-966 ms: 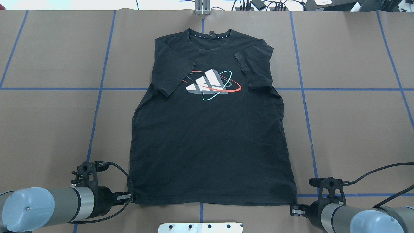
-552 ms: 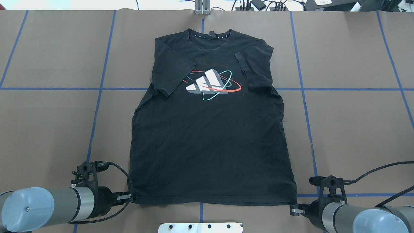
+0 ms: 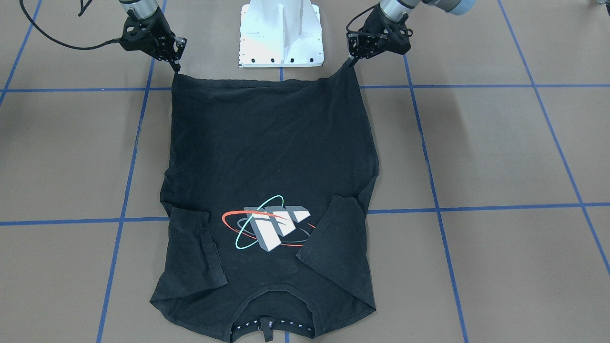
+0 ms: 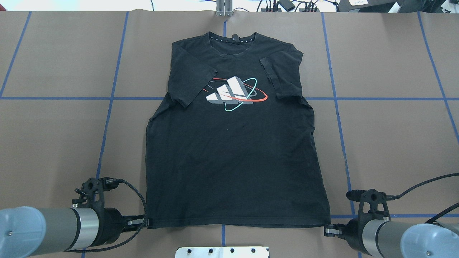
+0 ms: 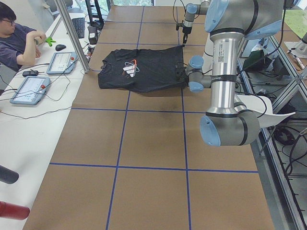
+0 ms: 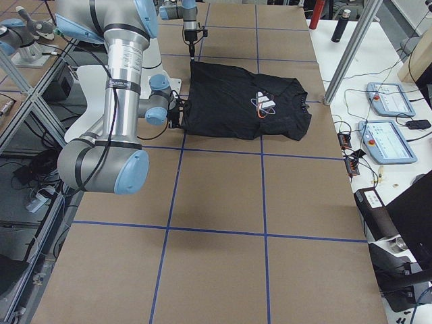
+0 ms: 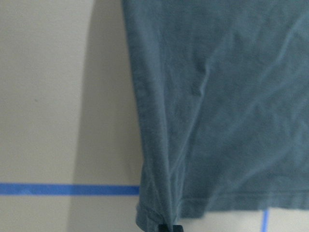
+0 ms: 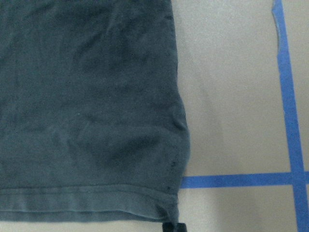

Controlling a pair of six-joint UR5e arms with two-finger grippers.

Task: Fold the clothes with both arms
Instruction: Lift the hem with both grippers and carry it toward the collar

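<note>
Garment: the black short-sleeved T-shirt (image 4: pixel 233 161) lies flat and print side up on the brown surface (image 4: pixel 394 143). Its collar (image 4: pixel 232 37) is at the end away from the robot and its hem (image 4: pixel 236 225) at the robot's end.
Chest: the print (image 4: pixel 235 94) shows grey-white blocks ringed by red and teal ovals.
Sleeves: both are folded inward onto the body. The left sleeve (image 4: pixel 190 80) covers one edge of the print, while the right sleeve (image 4: pixel 283 77) lies beside it without covering it.
Grip, left: the left pincer (image 4: pixel 145 223) sits low at the hem's left corner, clamped onto it. In the wrist view the cloth creases down into the fingertips.
Grip, right: the right pincer (image 4: pixel 327 229) is likewise clamped on the hem's right corner.
Hem line: it runs nearly straight between the two grips, and the front view shows each corner drawn to a point.
Arms: the left arm (image 4: pixel 53 231) and right arm (image 4: pixel 401 238) come in low from the near edge.
Markings: blue tape lines (image 4: pixel 107 118) form a grid, with the T-shirt over two crossings.
Base: the white pedestal (image 3: pixel 281 33) stands between the arms, near the middle of the hem.
Beyond the collar end: a person (image 5: pixel 17 40) sits near two pendants (image 5: pixel 61 62).
</note>
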